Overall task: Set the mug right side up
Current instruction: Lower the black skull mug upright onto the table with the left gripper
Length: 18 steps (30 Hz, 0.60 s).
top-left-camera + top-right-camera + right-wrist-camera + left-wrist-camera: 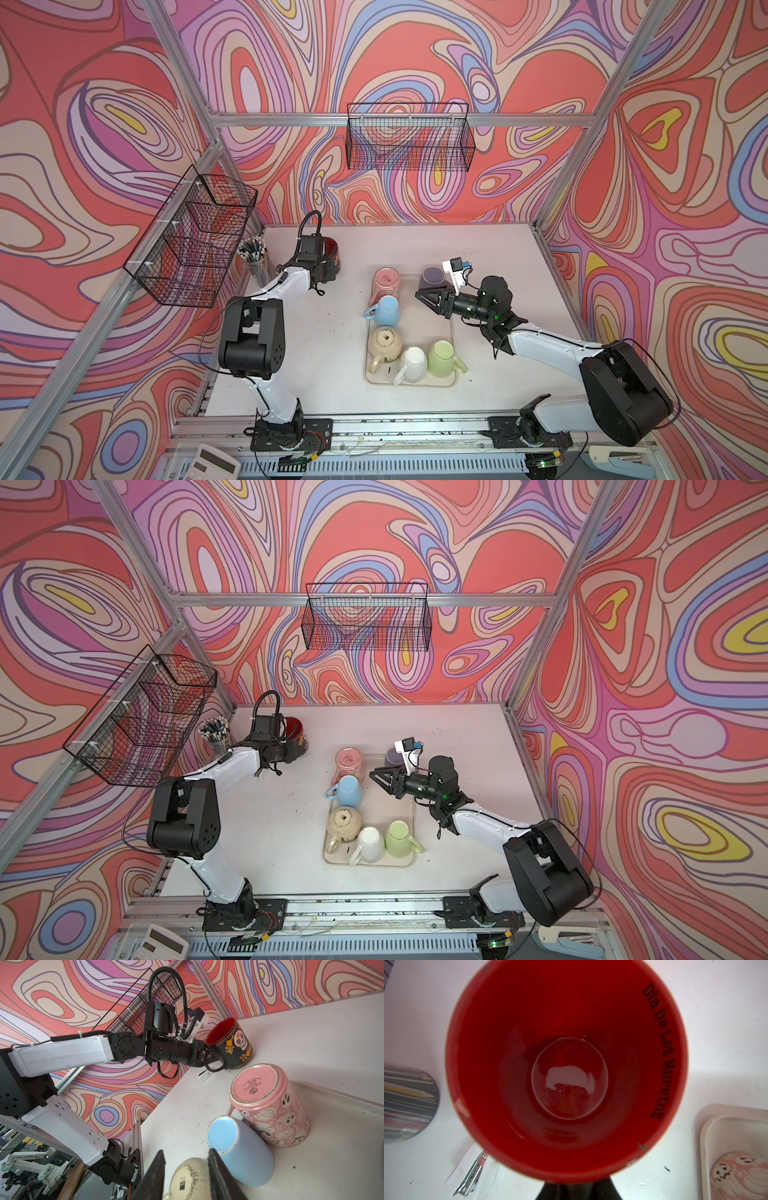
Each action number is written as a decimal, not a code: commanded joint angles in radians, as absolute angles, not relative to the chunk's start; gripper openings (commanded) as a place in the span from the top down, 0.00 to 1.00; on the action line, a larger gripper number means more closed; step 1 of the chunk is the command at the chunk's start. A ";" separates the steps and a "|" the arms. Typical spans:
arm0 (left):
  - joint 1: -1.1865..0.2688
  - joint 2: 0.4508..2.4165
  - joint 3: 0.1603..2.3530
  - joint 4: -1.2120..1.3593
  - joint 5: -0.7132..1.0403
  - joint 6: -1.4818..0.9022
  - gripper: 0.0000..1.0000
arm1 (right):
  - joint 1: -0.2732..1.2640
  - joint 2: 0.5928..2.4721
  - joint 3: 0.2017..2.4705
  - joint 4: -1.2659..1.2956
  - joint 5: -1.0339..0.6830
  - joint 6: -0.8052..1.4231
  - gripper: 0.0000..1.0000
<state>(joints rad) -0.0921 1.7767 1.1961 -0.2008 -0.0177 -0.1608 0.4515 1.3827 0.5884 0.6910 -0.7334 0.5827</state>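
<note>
The mug (pixel 332 252) is black with a skull print and a red inside. It stands at the back left of the table, mouth up, and its base looks to rest on the tabletop (pixel 239 1047). My left gripper (pixel 214 1057) is shut on its handle. The left wrist view looks straight down into the red inside (pixel 569 1076), with the left gripper (pixel 576 1188) dark at the frame's edge. My right gripper (pixel 420 296) (pixel 186 1152) hangs open and empty over the tray, beside the blue mug (pixel 239 1151).
A tray (pixel 415 385) mid-table holds several mugs: pink (pixel 386 282), blue (pixel 386 311), cream (pixel 385 343), white (pixel 414 361), green (pixel 442 353), purple (pixel 432 276). A pencil cup (pixel 257 259) stands left of the skull mug. Wire baskets (pixel 195 241) hang on the walls.
</note>
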 commanded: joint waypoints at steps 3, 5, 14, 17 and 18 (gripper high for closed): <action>-0.083 1.793 1.277 -0.036 -0.008 -0.133 1.00 | 0.455 1.413 0.582 0.727 -0.749 0.588 0.65; -0.080 1.809 1.287 -0.031 -0.008 -0.128 1.00 | 0.455 1.419 0.584 0.730 -0.749 0.588 0.65; -0.061 1.866 1.334 -0.033 -0.017 -0.103 1.00 | 0.455 1.448 0.590 0.736 -0.752 0.583 0.65; -0.058 1.876 1.344 -0.038 -0.016 -0.102 1.00 | 0.454 1.455 0.591 0.738 -0.752 0.583 0.65; -0.058 1.880 1.349 -0.040 -0.017 -0.103 1.00 | 0.455 1.458 0.592 0.737 -0.752 0.584 0.65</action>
